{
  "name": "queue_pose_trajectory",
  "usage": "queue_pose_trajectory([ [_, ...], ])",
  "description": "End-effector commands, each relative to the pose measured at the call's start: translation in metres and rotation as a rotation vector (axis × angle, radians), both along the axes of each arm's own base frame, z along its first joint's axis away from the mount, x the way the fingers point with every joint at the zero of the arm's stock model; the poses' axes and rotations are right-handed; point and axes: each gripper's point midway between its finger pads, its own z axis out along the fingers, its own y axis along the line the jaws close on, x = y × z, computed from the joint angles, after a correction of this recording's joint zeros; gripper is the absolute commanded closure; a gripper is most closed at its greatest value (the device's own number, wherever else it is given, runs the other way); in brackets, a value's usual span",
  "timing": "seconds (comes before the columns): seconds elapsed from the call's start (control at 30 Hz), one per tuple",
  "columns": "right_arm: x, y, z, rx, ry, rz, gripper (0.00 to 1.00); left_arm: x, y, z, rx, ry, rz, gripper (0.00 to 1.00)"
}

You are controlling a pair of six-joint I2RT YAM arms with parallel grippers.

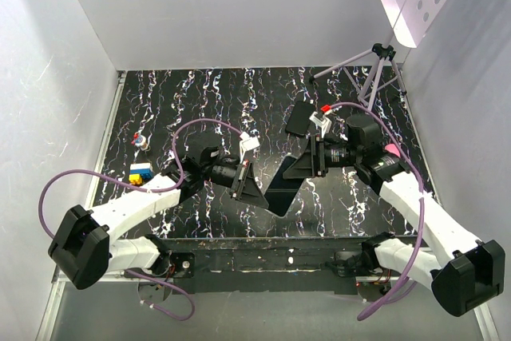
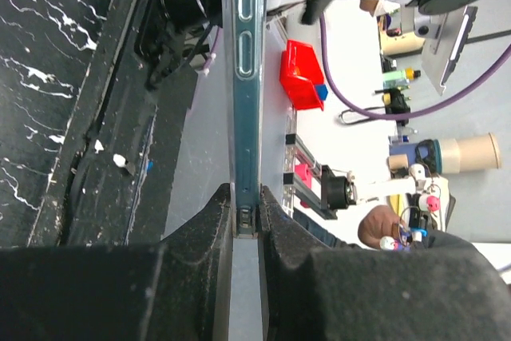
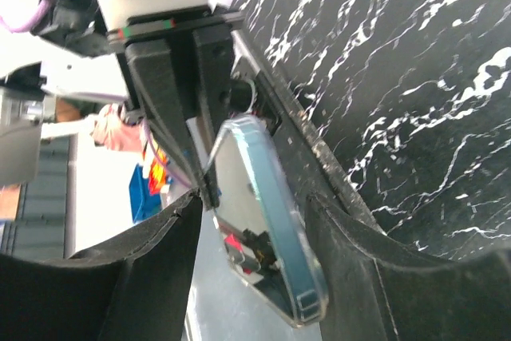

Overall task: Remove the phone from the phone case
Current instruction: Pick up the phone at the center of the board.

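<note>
Both arms meet over the table's middle at a flat dark slab [image 1: 281,189], the phone in its phone case, held up off the table. In the wrist views its edge is blue-grey with a clear outer rim; no red rim shows. My left gripper [image 1: 257,188] is shut on one short end, and the left wrist view shows the slab edge-on [image 2: 245,101] pinched between my jaws [image 2: 247,201]. My right gripper [image 1: 302,167] is at the other end. There the slab [image 3: 275,221] sits slanted inside my partly open, closing jaws [image 3: 255,205], glossy face towards the left finger [image 3: 180,229].
A second black rectangle [image 1: 302,119] lies flat on the marbled table [image 1: 200,101] behind the grippers. A small tripod [image 1: 371,69] stands at the back right. Small coloured blocks [image 1: 141,172] and a little bottle [image 1: 140,140] sit at the left. White walls enclose the table.
</note>
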Motion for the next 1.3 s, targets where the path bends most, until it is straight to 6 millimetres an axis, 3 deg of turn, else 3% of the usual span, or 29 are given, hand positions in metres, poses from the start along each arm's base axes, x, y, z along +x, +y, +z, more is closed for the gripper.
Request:
queue_pose_trajectory([
  [0.0,-0.027,-0.002,0.031,0.069,-0.127,0.21,0.41,-0.017,0.008,0.02,-0.072,-0.073,-0.11,1.0],
  [0.3,-0.038,0.0,0.036,0.159,-0.135,0.272,0.5,-0.016,0.006,0.022,-0.075,-0.07,-0.122,1.0],
  [0.47,-0.037,0.003,0.035,0.192,-0.115,0.293,0.61,-0.014,0.004,0.026,-0.085,-0.08,-0.109,1.0],
  [0.53,-0.035,0.004,0.033,0.19,-0.094,0.292,0.74,-0.01,0.002,0.029,-0.092,-0.087,-0.088,1.0],
  [0.57,-0.033,0.005,0.033,0.189,-0.093,0.284,0.96,-0.007,0.001,0.03,-0.088,-0.079,-0.065,1.0],
  [0.6,-0.031,0.006,0.033,0.185,-0.084,0.264,0.99,-0.005,-0.001,0.031,-0.093,-0.076,-0.048,1.0],
  [0.67,-0.023,0.007,0.035,0.18,-0.075,0.195,0.99,0.001,-0.003,0.031,-0.089,-0.057,-0.004,0.99],
  [0.73,-0.011,0.008,0.037,0.174,-0.06,0.095,0.99,0.011,-0.004,0.021,-0.031,-0.018,0.088,0.65],
  [0.83,-0.003,0.005,0.042,0.185,-0.054,0.025,0.99,0.017,-0.001,0.02,-0.051,0.005,0.194,0.42],
  [0.87,-0.003,0.003,0.045,0.199,-0.045,0.014,0.99,0.018,0.0,0.022,-0.073,0.01,0.225,0.39],
  [1.0,-0.001,-0.007,0.051,0.241,-0.049,0.011,0.99,0.015,0.007,0.027,-0.139,0.067,0.281,0.47],
  [1.27,-0.01,-0.011,0.059,0.258,-0.069,0.081,0.99,0.012,0.013,0.043,-0.194,0.036,0.294,0.52],
])
